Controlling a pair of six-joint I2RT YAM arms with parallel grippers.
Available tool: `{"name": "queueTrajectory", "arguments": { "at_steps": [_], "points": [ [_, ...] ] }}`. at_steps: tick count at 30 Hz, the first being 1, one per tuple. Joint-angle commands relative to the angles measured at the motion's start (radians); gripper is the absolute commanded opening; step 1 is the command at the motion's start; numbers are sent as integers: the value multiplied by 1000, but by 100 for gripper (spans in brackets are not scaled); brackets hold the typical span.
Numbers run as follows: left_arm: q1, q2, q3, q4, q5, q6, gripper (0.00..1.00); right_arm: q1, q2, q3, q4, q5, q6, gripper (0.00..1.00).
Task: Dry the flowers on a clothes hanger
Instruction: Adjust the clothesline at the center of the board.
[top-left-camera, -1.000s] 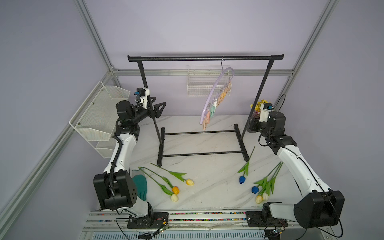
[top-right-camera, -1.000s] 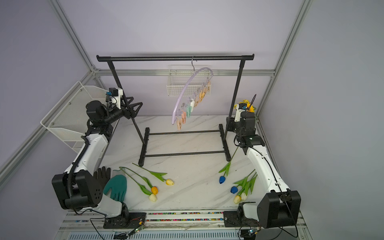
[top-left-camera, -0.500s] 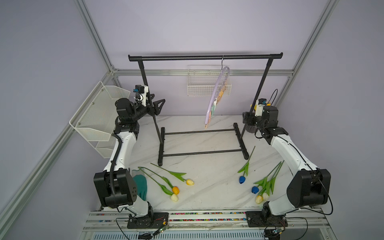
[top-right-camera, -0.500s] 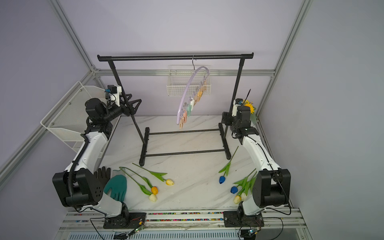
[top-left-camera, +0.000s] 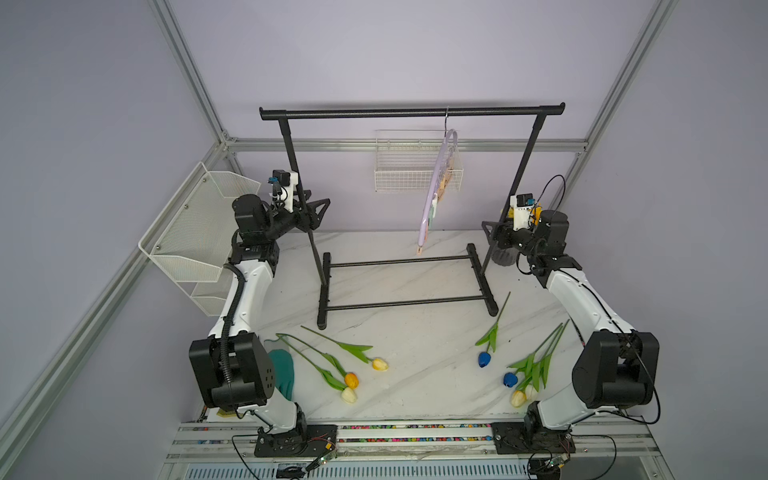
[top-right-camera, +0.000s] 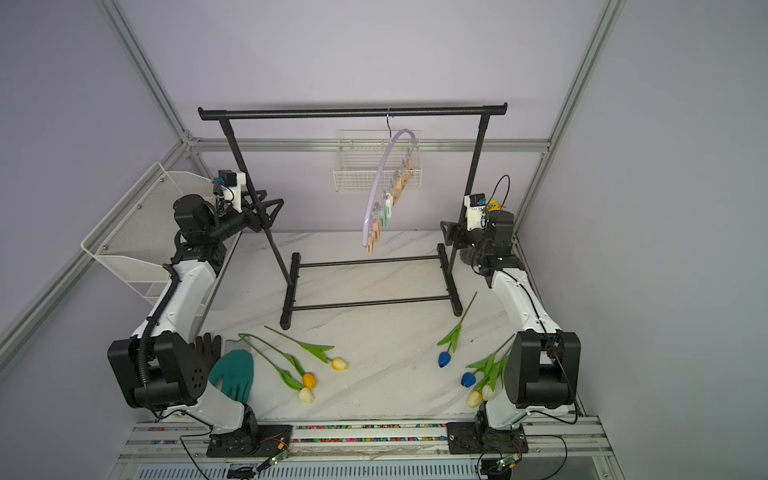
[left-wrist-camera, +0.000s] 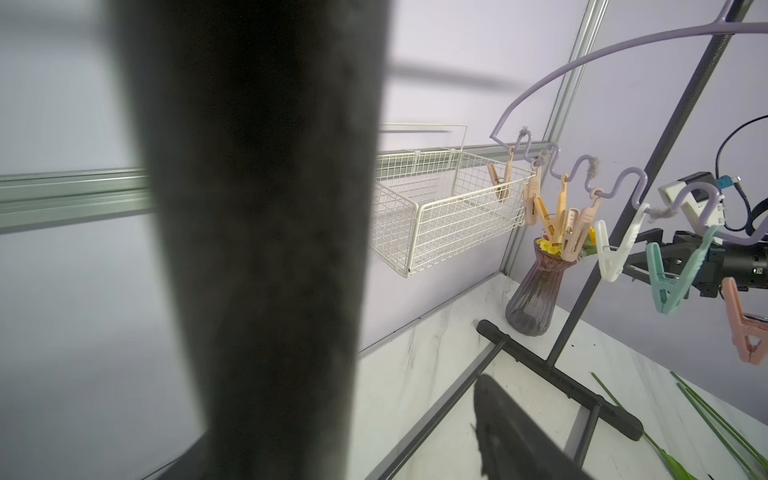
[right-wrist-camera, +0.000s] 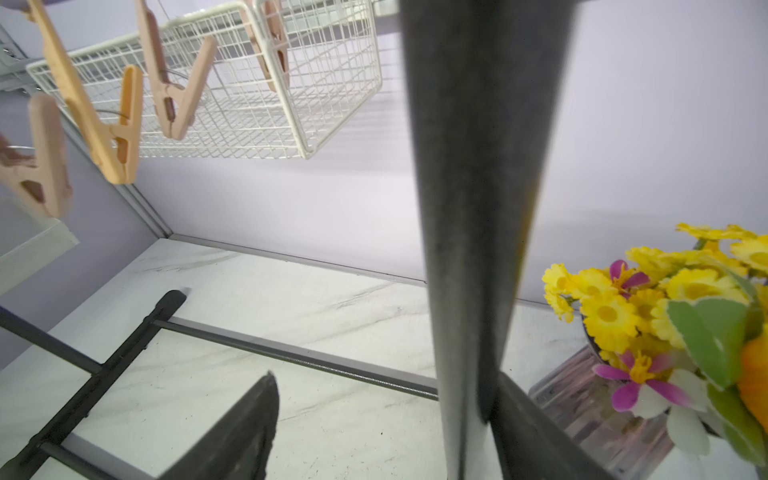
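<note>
Both uprights of the black garment rack (top-left-camera: 411, 112) are straddled by wide-open fingers, the left gripper (top-left-camera: 318, 199) at the left, the right gripper (top-left-camera: 490, 232) at the right. Should either upright be nudged, the rack could be tipped and the lilac clothes hanger (top-left-camera: 436, 183) on its bar set swinging. The tulips (top-left-camera: 351, 379) are seen lying unclipped on the near tabletop (top-left-camera: 415, 340).

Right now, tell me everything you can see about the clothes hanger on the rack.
The clothes hanger is a thin curved arc of lilac plastic with a wavy lower rail. It hangs by a slim metal hook over the top bar of the black garment rack. It is turned crosswise to the bar, nearly edge-on in a top view. A row of clothespins, peach, white, mint and pink, dangles from the rail, all empty. Nothing but the bar touches it.
</note>
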Motion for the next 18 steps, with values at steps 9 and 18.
{"name": "queueTrajectory", "arguments": {
  "at_steps": [9, 18],
  "points": [
    [-3, -13, 26, -12, 28, -7, 73, 3, -139, -128, 72, -190, -25, 69],
    [-42, -70, -2, -83, -4, -33, 73, -16, -212, -166, 57, -73, -5, 71]
  ]
}}
